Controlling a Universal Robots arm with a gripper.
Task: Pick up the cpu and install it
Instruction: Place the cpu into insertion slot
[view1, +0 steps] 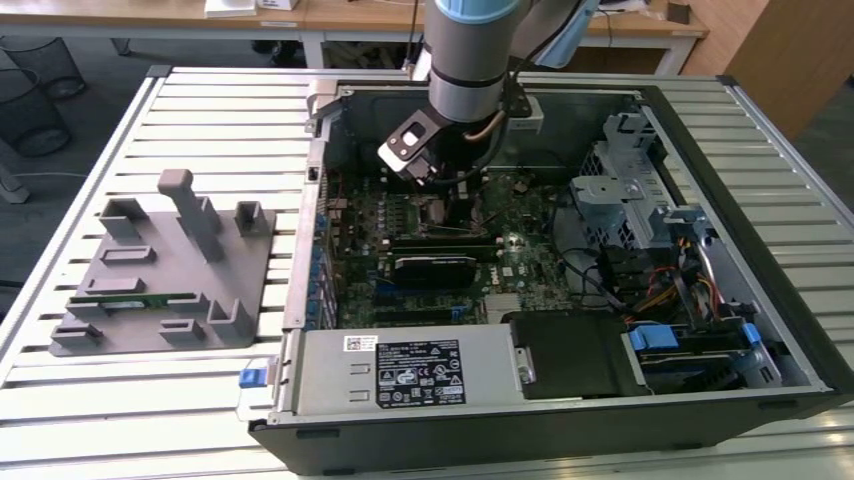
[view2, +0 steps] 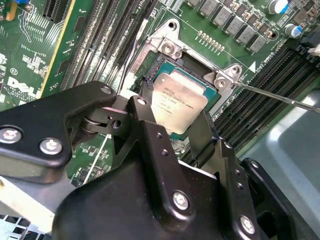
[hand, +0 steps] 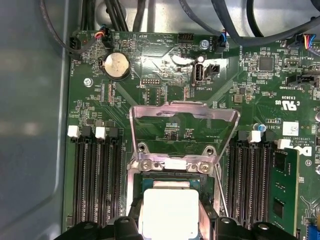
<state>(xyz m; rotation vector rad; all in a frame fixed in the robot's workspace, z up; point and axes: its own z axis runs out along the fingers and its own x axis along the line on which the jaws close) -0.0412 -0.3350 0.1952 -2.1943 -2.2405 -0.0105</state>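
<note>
The cpu (view2: 180, 97) is a flat square chip with a pale silver top. It sits between my two black fingers (view2: 145, 117), just over the open socket (view2: 167, 47) on the green motherboard. In the first wrist view the cpu (hand: 170, 212) lies below the raised metal load plate (hand: 182, 125), with dark finger tips on both sides of it. My gripper (view2: 172, 125) looks shut on the chip's edges. In the exterior view the gripper (view1: 447, 190) reaches down into the open computer case (view1: 747, 300), over the middle of the board.
Memory slots (hand: 95, 180) flank the socket, and one holds a green stick (hand: 280, 185). A thin lever wire (view2: 275, 95) juts out beside the socket. Outside the case, a grey fixture (view1: 167, 265) holds a green memory stick (view1: 134, 298). The drive cage (view1: 627, 200) and cables crowd the exterior view's right.
</note>
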